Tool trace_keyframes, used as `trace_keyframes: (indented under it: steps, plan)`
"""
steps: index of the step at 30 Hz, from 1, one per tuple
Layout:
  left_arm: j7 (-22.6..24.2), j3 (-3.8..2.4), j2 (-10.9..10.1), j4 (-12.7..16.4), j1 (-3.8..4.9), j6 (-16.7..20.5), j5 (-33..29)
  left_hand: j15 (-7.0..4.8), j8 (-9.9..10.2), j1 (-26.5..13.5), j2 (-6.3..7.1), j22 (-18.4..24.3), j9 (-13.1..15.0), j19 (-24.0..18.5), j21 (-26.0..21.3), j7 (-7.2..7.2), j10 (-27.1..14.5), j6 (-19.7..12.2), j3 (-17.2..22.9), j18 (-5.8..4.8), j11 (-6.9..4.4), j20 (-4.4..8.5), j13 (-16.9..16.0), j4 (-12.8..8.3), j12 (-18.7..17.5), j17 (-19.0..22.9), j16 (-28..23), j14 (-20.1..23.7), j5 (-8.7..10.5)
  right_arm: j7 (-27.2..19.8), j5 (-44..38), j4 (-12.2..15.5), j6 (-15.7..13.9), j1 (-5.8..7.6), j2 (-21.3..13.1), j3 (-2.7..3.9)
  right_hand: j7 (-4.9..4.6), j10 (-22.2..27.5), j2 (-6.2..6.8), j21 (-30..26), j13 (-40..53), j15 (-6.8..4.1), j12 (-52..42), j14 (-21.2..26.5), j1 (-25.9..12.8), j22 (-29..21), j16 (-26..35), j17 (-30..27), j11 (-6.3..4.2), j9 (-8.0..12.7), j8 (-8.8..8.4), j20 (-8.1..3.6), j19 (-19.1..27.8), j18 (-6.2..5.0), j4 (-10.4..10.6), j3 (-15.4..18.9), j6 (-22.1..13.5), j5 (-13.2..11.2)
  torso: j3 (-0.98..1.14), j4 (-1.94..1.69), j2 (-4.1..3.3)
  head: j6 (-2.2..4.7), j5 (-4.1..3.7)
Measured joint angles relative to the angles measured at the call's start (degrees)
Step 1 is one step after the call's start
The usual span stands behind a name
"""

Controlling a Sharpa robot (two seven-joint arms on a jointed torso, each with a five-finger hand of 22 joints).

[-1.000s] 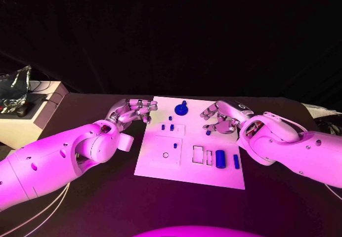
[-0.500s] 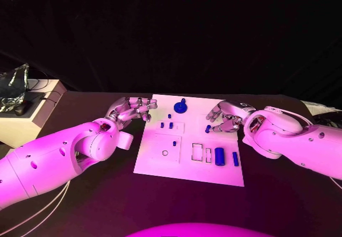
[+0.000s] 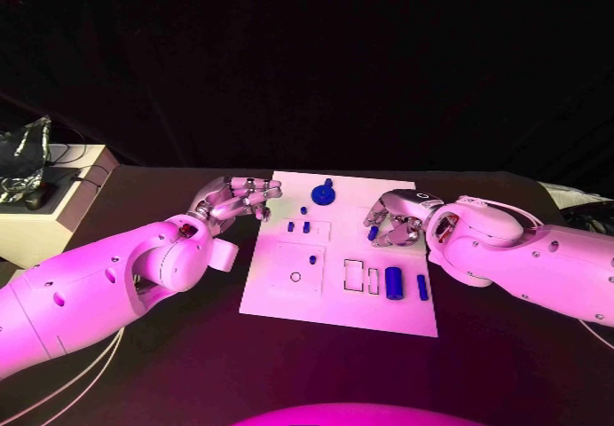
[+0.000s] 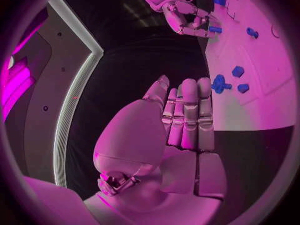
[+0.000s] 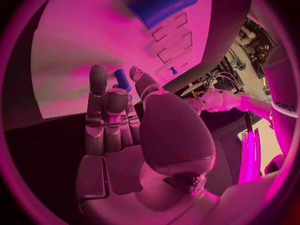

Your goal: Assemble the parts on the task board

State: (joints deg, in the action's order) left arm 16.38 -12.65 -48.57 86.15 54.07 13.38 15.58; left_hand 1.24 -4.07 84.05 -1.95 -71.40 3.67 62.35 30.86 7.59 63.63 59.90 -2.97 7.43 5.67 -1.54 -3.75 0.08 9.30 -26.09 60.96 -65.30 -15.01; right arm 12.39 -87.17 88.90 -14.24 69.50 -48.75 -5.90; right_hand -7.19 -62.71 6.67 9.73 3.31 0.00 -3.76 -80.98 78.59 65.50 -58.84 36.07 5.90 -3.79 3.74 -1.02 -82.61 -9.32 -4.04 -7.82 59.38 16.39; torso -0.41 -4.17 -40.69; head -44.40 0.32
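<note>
On the worktop [image 3: 153, 373], task board [image 3: 339, 306] sits centre. Right hand [image 3: 394, 219] over the board's right edge, fingers open around a small blue part [image 5: 122, 79]. Left hand [image 3: 237, 199] beside the board's left edge, fingers curled, nothing held.

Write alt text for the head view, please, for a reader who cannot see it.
Two white robot arms reach over a white board on a black table. The right hand holds its fingers open around a small blue peg at the board's right side; the left hand hovers, fingers curled, by its left edge.
</note>
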Motion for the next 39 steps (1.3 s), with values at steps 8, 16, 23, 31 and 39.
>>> trace_keyframes:
  steps: [8,16,23,31,39]
  plan:
    - [0.0,0.0,-0.04,0.01,0.0,-0.02,0.0,0.0,0.0,0.0,0.0,-0.15,0.0,0.0,-0.24,0.0,-0.15,0.0,0.16,0.0,-0.15,0.0,0.0,-0.16,0.0,0.0,0.0,0.0,0.0,0.01,-0.51,-0.26,0.03,-0.17,0.57,0.01,-0.11,-3.49,-1.41,0.0,-0.07,-0.42,0.08,0.0,-1.41,0.8,-0.38,0.21,-0.79,0.0,0.0,-0.08,-0.08,0.06,-0.33,-3.28,3.06,0.25,0.03,0.04,-0.01,0.02,-0.03]
    - [0.02,0.0,-0.07,0.01,0.0,-0.01,0.0,0.0,0.0,0.0,0.0,-0.16,0.0,0.0,-0.24,0.0,-0.15,0.0,0.16,0.0,-0.15,0.0,0.0,-0.16,0.03,0.0,0.0,0.0,0.0,0.53,-1.5,-0.42,-0.23,-0.31,0.76,0.07,0.7,-7.33,-3.05,0.29,-0.1,-1.58,0.72,-0.13,-1.27,2.27,-0.75,0.42,-1.31,-0.07,0.0,-0.88,-0.37,0.94,-1.42,-9.97,8.11,-2.94,0.07,0.06,-0.01,-0.03,-0.12]
    - [0.04,0.0,-0.07,0.01,0.0,-0.01,0.0,0.0,0.0,0.0,0.0,-0.32,0.0,0.0,-0.23,0.0,-0.15,0.0,0.47,0.0,-0.15,0.0,0.0,-0.47,0.22,0.0,0.22,0.0,0.0,1.23,-3.33,0.02,-0.96,-0.53,0.79,0.03,0.5,-7.43,-3.82,1.37,-0.13,-1.76,0.72,-0.3,-0.78,4.75,-1.53,1.13,-1.18,-0.18,0.0,-1.51,0.25,1.55,-4.19,-17.13,9.07,-12.74,0.1,0.04,-0.01,-0.03,-0.14]
    - [0.04,0.0,-0.06,0.0,0.0,-0.01,0.02,0.0,0.0,0.0,0.0,-0.41,0.0,0.0,-0.23,0.0,-0.15,0.0,0.47,0.0,-0.15,0.0,0.0,-0.47,0.22,0.0,0.22,0.0,0.0,1.73,-5.17,0.5,-2.22,-0.76,0.7,-0.06,0.28,-7.43,-3.94,2.07,-0.13,-1.97,0.72,-0.08,-0.9,6.9,-2.08,1.87,-1.17,-0.18,0.0,-1.97,0.75,1.58,-4.15,-17.1,9.29,-13.45,0.08,0.04,-0.01,-0.03,-0.18]
    - [0.04,0.0,-0.07,0.0,0.0,0.0,0.02,0.0,0.0,0.0,0.0,-0.41,0.0,0.0,-0.23,0.0,-0.14,0.0,0.47,0.0,-0.15,0.0,0.0,-0.47,0.22,0.0,0.22,0.0,0.0,1.82,-6.4,1.86,-4.27,-0.84,0.22,-0.08,0.09,-7.42,-3.94,2.07,-0.12,-1.96,0.69,-0.09,-0.91,7.91,-2.32,2.1,-1.17,-0.21,-0.01,-1.96,0.76,1.63,-3.92,-16.86,9.48,-13.62,0.06,0.04,-0.01,-0.09,-0.03]
